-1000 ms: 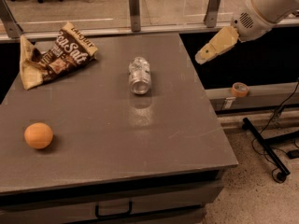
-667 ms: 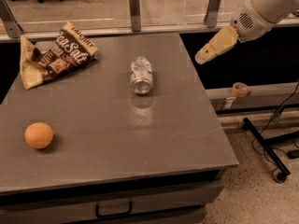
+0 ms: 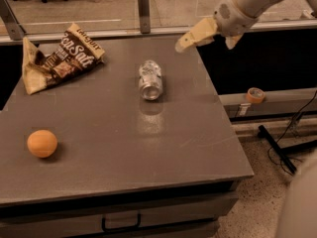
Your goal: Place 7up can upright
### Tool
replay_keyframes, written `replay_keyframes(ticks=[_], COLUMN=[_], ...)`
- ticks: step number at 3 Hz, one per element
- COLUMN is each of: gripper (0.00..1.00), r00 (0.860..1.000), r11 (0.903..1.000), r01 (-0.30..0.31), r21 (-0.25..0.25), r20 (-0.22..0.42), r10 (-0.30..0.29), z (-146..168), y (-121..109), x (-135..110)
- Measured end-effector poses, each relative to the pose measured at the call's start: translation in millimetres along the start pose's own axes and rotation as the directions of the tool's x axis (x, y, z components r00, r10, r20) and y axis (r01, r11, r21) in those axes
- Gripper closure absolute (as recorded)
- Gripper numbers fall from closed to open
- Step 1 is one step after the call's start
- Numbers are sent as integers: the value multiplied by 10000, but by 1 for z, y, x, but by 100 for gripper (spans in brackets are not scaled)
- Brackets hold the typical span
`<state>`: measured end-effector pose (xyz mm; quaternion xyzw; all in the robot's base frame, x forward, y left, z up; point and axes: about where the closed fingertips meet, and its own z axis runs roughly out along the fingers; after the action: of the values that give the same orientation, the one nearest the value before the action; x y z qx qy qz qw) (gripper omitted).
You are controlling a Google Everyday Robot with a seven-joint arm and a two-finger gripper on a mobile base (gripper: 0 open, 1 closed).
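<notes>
The 7up can, silvery with faint marks, lies on its side near the middle of the grey table, its end facing the front. My gripper hangs in the air above the table's back right corner, to the right of the can and beyond it, not touching it. Its tan fingers stand apart and hold nothing.
A crumpled brown chip bag lies at the back left. An orange sits at the front left. A tape roll rests on a ledge right of the table. Black cables lie on the floor there. A railing post stands behind the table.
My gripper has moved left, from beside the table's right edge to over its back right corner. The can, bag and orange have not moved.
</notes>
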<state>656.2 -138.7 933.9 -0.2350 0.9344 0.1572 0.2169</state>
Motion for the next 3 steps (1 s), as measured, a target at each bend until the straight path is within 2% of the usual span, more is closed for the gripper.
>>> replay_keyframes(ticks=[1, 2, 3], gripper=[0, 0, 0], r00=[9895, 9621, 9132], r11=[9909, 9697, 9301], r01=[-1337, -2422, -3504], r21=[-126, 316, 1106], r20=[-572, -1212, -1805], r10=[1328, 2443, 3655], z=[33, 58, 81], y=[32, 66, 91], x=[-39, -64, -69])
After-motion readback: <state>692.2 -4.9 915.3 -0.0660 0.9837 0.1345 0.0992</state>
